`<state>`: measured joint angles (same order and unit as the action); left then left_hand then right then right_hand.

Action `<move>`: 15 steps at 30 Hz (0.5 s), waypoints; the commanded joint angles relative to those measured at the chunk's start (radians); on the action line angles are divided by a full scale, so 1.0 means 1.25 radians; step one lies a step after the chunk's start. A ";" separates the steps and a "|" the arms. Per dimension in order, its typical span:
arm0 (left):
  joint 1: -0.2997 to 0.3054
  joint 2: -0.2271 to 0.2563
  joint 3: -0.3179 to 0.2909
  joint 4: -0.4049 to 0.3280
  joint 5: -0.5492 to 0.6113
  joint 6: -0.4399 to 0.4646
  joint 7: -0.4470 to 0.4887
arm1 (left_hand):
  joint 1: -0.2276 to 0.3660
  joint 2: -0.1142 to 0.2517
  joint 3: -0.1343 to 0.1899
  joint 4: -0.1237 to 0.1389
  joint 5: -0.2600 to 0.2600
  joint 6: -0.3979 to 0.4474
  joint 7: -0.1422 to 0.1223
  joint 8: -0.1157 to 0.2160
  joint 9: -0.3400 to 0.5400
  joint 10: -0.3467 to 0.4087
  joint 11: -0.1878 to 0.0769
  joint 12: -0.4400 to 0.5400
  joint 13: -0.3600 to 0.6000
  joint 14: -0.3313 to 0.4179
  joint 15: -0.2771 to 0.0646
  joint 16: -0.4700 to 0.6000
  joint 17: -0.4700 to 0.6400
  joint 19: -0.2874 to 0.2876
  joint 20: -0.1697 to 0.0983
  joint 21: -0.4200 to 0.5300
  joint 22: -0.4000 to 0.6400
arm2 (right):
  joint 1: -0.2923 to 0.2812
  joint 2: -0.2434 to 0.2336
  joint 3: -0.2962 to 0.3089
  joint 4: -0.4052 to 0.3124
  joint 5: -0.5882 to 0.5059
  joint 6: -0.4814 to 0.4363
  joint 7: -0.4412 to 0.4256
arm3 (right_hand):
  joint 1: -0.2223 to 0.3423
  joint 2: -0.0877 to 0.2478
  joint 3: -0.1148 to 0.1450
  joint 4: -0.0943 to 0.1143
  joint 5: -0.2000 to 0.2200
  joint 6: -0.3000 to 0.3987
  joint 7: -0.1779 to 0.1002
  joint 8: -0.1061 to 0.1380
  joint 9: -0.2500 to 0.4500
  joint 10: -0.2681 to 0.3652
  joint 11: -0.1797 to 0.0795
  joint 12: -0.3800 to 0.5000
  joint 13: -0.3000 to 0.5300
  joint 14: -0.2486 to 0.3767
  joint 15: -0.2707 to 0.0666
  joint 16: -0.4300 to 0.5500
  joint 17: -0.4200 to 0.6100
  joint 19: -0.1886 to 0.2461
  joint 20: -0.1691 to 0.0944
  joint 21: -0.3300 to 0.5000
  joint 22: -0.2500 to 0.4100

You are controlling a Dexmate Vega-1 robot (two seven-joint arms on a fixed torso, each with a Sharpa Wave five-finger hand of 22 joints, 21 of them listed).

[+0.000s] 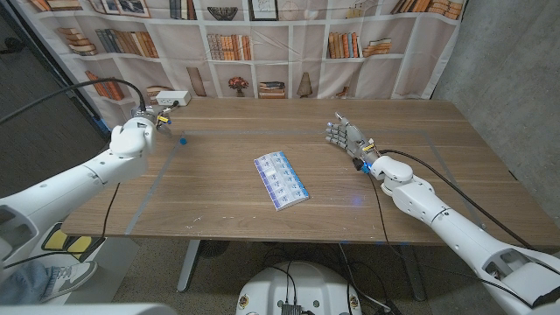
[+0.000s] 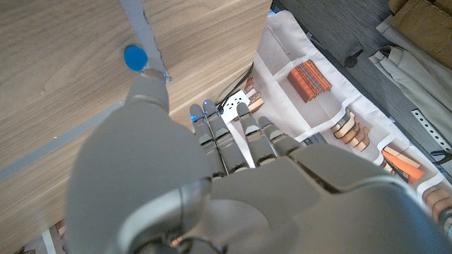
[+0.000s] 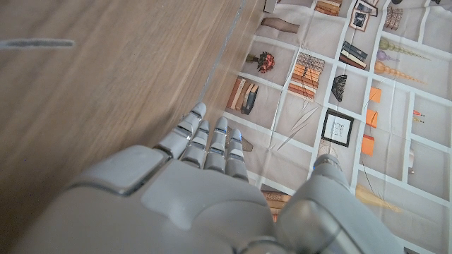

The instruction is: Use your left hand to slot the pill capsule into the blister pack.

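A small blue pill capsule (image 1: pixel 183 139) lies on the wooden table at the left, beside a strip of grey tape; in the left wrist view the capsule (image 2: pixel 134 58) sits just beyond my thumb. My left hand (image 1: pixel 136 136) hovers a short way left of it, fingers (image 2: pixel 212 130) stretched out and holding nothing. The blister pack (image 1: pixel 282 180), white and blue, lies flat and slanted at the table's middle, well to the right of the capsule. My right hand (image 1: pixel 350 138) stands at the right of the table with fingers (image 3: pixel 212 137) pointing left, empty.
A white box (image 1: pixel 172 98) with cables sits at the table's far left corner, behind my left hand. Faint tape lines (image 1: pixel 166 157) mark out a rectangle on the table. A bookshelf-print curtain (image 1: pixel 262 35) hangs behind the table.
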<state>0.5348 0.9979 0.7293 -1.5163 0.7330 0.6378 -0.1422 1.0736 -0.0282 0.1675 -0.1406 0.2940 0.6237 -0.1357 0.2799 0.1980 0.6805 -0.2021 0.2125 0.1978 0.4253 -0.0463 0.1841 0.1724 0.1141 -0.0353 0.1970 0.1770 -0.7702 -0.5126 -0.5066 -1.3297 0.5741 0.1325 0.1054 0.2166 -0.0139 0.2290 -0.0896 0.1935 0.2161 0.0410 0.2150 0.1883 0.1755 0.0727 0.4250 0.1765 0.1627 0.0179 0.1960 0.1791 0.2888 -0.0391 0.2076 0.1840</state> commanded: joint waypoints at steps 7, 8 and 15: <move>-0.045 -0.031 0.033 0.066 0.014 -0.002 -0.031 | 0.008 0.006 0.005 0.002 0.002 -0.007 -0.007 -0.007 0.001 0.000 -0.002 -0.008 0.002 0.006 -0.115 0.003 0.003 0.009 -0.018 0.003 0.001 | 0.022 0.021 -0.010 0.041 -0.004 0.010 0.018 | -0.004 0.004 -0.003 0.001 0.003 0.009 -0.001 -0.004 0.002 0.010 -0.001 -0.005 0.002 0.006 0.000 -0.001 0.001 0.009 -0.016 -0.002 0.001; -0.050 -0.035 0.036 0.074 0.013 -0.006 -0.034 | 0.008 0.006 0.005 0.002 0.001 -0.007 -0.008 -0.007 0.001 0.000 -0.002 -0.008 0.002 0.005 -0.115 0.002 0.003 0.009 -0.019 0.003 0.001 | 0.023 0.020 -0.011 0.042 -0.007 0.014 0.019 | -0.004 0.004 -0.003 0.001 0.003 0.009 -0.001 -0.004 0.002 0.010 -0.001 -0.005 0.002 0.006 0.000 -0.001 0.001 0.009 -0.015 -0.002 0.001; -0.088 -0.066 0.073 0.139 0.022 -0.029 -0.055 | 0.010 0.006 0.004 0.004 0.001 -0.008 -0.009 -0.009 0.002 -0.001 -0.005 -0.009 0.003 0.002 -0.119 0.001 0.003 0.009 -0.025 0.003 0.001 | 0.011 0.012 -0.006 0.024 -0.004 0.007 0.010 | -0.004 0.005 -0.004 0.000 0.003 0.009 -0.001 -0.004 0.002 0.012 -0.001 -0.007 0.002 0.006 0.000 -0.001 0.001 0.010 -0.016 -0.002 0.001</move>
<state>0.4745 0.9570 0.7773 -1.4282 0.7556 0.6320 -0.1821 1.0803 -0.0215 0.1702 -0.1378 0.2940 0.6145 -0.1448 0.2722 0.1980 0.6803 -0.2020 0.2009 0.1977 0.4288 -0.0427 0.1841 0.1749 0.1141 -0.0353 0.1970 0.1770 -0.7495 -0.4931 -0.5166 -1.2913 0.5700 0.1412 0.1219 0.2167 -0.0139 0.2291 -0.0896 0.1935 0.2161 0.0410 0.2102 0.1883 0.1809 0.0673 0.4207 0.1767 0.1627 0.0179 0.1960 0.1790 0.2888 -0.0391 0.2076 0.1839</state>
